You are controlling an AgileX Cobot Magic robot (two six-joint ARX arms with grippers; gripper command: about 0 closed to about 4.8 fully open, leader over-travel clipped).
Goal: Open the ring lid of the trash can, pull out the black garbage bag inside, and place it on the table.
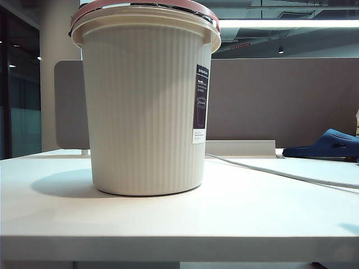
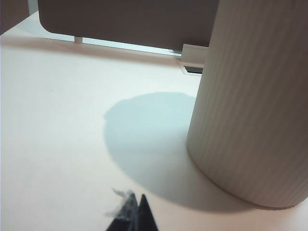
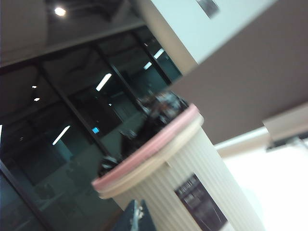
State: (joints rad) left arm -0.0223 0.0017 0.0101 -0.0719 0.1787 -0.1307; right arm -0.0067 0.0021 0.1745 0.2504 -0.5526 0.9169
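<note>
White surface [image 1: 168, 224] carries our trash can [image 1: 147, 106], ring lid [image 1: 140, 7] seated; both end effectors, left [image 2: 137, 211] and right [image 3: 136, 216], closed and empty, could tip it.

Only the tool tips show. The left tool [image 2: 136, 216], at the lower edge of the left wrist view, is two dark, pointed wedges with a pale, scuffed patch. The right tool [image 3: 134, 217], at the bottom of the right wrist view, is dark blue-black with a small pale fitting

The left tool [image 2: 137, 211] hangs low over the tabletop [image 2: 57, 120], its tips pressed together. The right tool [image 3: 137, 216] is tilted, tips likewise closed.
</note>
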